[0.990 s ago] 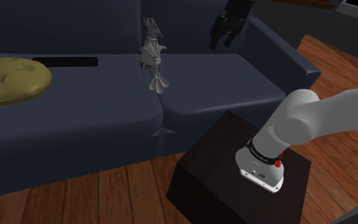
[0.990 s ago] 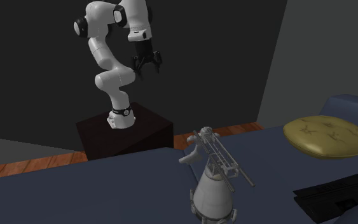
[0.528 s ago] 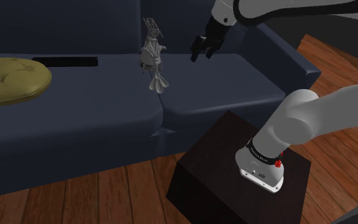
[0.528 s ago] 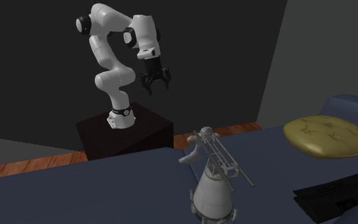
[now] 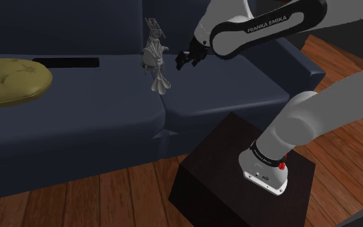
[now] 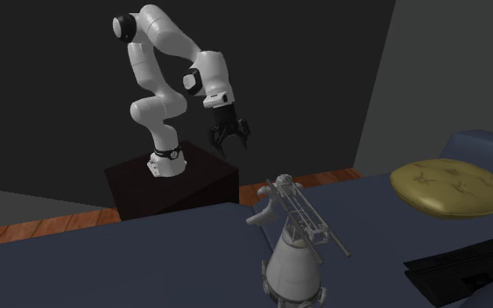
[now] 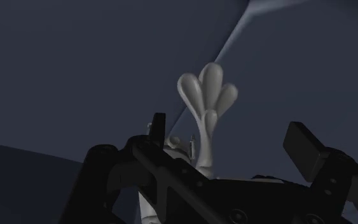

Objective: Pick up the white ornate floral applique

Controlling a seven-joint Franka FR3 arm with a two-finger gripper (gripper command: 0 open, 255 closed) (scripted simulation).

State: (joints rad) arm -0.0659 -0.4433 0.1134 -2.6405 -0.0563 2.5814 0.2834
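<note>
Applique on sofa, cushion well apart

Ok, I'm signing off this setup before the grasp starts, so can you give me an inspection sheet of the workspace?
Surface: dark blue sofa with two seat cushions.
Job's things: pale grey floral applique at the seam between the seat cushions, by the backrest; untouched.
Clutter: olive round cushion and a flat black item beside it, both apart from the applique.
Grippers: gripper in the air, fingers open, to the shoulder view's right of the applique, holding nothing.
Cables: nothing seen.
Surroundings: dark box stand on a wooden floor.
</note>
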